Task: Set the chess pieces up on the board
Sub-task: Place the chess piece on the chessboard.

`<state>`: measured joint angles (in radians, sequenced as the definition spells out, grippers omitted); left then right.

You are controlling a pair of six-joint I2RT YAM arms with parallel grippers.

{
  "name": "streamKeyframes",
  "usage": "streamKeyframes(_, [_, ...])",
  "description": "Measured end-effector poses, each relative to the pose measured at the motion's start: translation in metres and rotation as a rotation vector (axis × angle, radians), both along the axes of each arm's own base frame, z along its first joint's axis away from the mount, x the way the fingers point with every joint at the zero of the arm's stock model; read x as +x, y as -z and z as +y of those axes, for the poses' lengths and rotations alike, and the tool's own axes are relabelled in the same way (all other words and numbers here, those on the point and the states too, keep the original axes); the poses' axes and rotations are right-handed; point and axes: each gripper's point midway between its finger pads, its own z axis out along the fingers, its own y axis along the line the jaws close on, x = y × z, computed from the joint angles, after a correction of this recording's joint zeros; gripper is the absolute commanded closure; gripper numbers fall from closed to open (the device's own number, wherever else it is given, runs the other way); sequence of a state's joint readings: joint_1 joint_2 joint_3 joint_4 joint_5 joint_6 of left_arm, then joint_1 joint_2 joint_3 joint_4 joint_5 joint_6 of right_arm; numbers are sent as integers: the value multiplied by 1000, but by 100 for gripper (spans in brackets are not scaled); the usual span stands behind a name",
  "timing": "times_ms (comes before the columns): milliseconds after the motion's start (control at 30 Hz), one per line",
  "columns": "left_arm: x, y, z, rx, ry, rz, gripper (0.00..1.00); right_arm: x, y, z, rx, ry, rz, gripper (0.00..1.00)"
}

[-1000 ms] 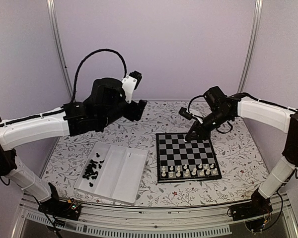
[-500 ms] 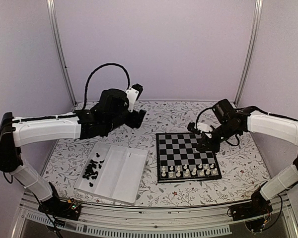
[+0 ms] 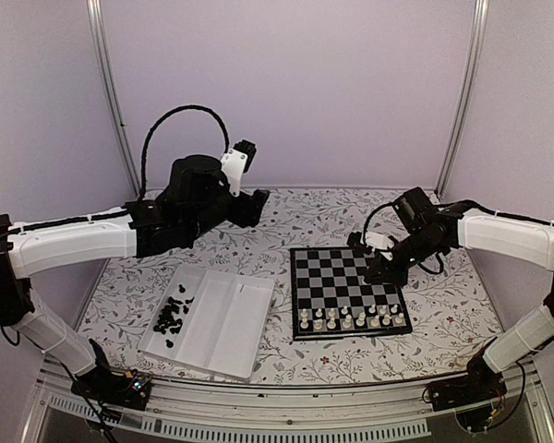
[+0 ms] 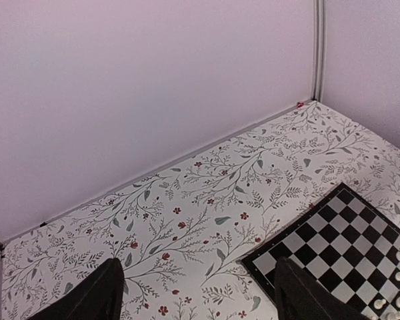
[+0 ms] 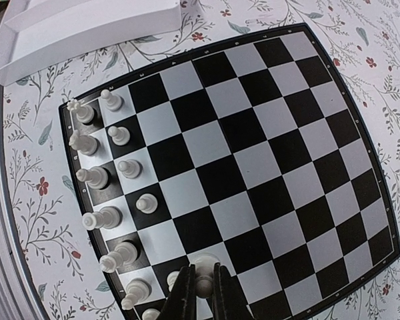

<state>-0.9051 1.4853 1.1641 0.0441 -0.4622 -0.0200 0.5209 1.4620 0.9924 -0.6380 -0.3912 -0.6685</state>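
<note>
The board [image 3: 342,277] lies right of centre, with cream-white chess pieces [image 3: 351,319] standing in its two near rows. Black chess pieces [image 3: 172,315] lie heaped in the left compartment of the white tray [image 3: 231,318]. My right gripper [image 3: 379,271] hangs over the board's right side, shut on a white pawn [image 5: 203,280] held just above the board [image 5: 253,153], beside the rows of white pieces [image 5: 97,177]. My left gripper [image 3: 257,205] is open and empty, high over the table behind the tray; its fingers [image 4: 100,293] frame bare cloth left of the board's corner [image 4: 333,247].
The table wears a floral cloth [image 3: 286,221]. Lilac walls with metal corner posts [image 3: 462,101] close in the back and sides. The tray's corner shows in the right wrist view [image 5: 87,27].
My right gripper has moved from the board's far edge toward its right side and lower, still holding the pawn. My left arm has shifted a little at the back left.
</note>
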Motion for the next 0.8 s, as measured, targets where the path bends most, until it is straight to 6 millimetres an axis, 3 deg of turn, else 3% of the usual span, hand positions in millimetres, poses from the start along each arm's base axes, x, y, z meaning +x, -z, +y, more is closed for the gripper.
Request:
streamKeyframes(267, [1,0,3,1,-17,-1,20,-10,9,4,-35,-50,-7,91])
streamKeyframes(800, [-1,4,0,13,-17,3,20,-33,51,6,-119,-113,99,90])
